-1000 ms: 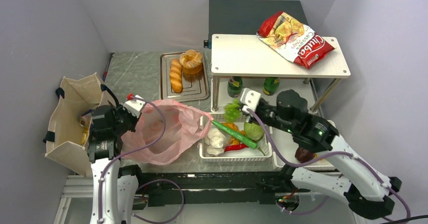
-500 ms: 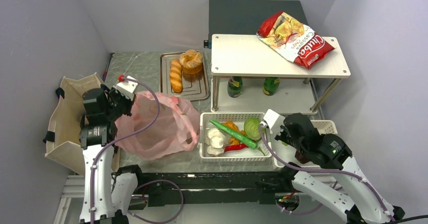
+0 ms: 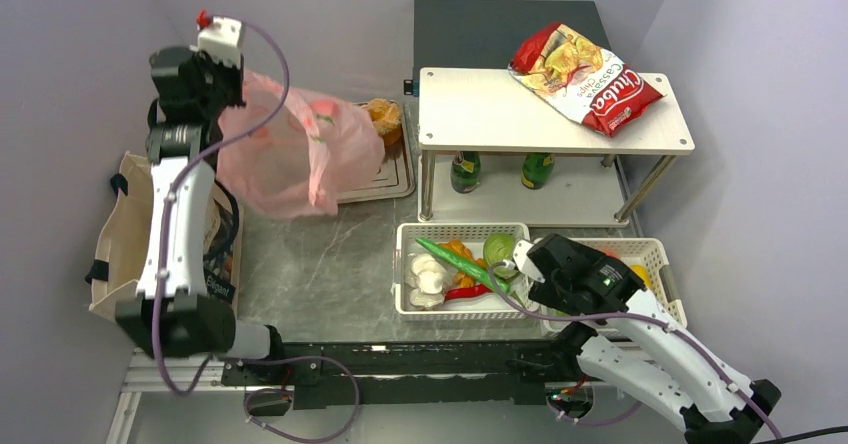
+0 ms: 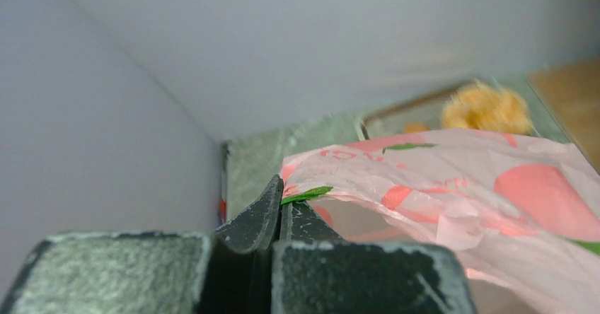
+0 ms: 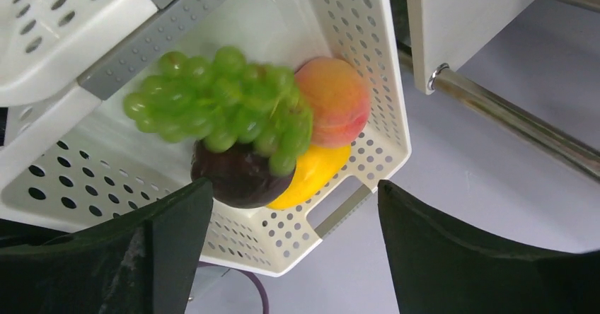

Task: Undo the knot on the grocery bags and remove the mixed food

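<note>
Left gripper (image 4: 281, 202) pinching thin translucent pink plastic bag (image 3: 290, 149) aloft, seemingly emptied. Right gripper (image 5: 293, 195) hovering spread above green grape bunch (image 5: 219, 98) in white perforated basket (image 5: 368, 59). Beige fabric tote (image 3: 118, 234) awaiting unloading.

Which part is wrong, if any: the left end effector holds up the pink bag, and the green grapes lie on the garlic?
The last part. The right wrist view shows the green grapes lying on a dark red fruit. The left end effector does hold up the pink bag.
</note>
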Controlling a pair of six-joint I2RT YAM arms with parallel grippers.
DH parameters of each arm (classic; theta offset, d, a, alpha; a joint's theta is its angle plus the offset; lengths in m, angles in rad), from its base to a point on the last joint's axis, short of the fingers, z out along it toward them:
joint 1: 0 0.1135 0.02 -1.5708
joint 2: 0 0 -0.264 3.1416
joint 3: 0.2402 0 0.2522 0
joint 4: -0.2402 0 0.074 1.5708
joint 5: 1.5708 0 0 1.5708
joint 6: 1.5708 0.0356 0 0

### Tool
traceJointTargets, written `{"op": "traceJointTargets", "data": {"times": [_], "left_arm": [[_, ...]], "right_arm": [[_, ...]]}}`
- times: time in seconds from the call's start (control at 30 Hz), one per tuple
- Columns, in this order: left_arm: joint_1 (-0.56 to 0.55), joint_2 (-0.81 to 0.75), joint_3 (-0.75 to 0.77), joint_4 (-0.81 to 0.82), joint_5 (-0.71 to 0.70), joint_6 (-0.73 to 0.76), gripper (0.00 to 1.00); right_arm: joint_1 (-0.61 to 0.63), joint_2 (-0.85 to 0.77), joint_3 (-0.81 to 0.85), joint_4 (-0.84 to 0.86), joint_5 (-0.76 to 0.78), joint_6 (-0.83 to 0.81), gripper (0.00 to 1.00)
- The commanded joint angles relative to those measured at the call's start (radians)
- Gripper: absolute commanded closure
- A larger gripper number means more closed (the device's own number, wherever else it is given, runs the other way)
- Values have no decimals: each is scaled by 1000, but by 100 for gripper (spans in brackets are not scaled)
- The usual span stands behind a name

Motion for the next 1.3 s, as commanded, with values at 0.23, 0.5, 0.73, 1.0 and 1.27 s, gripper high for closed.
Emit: {"op": "traceJointTargets", "data": {"times": [0.23, 0.5, 0.73, 1.0, 1.27], "left_arm": [[74, 615, 672, 232, -326, 61, 100], [191, 641, 557, 282, -333, 197, 100], [274, 505, 436, 116, -199, 176, 26], [352, 195, 417, -396, 116, 115, 1], [357, -103, 99, -776, 217, 217, 1]], "right_arm": [[-6, 130, 362, 33, -192, 42, 6], [-6, 210, 555, 44, -446, 44, 1], [-5, 330, 608, 164, -626, 34, 0], [-5, 484, 680, 357, -730, 47, 0], [-10, 612, 789, 483, -813, 115, 0]]}}
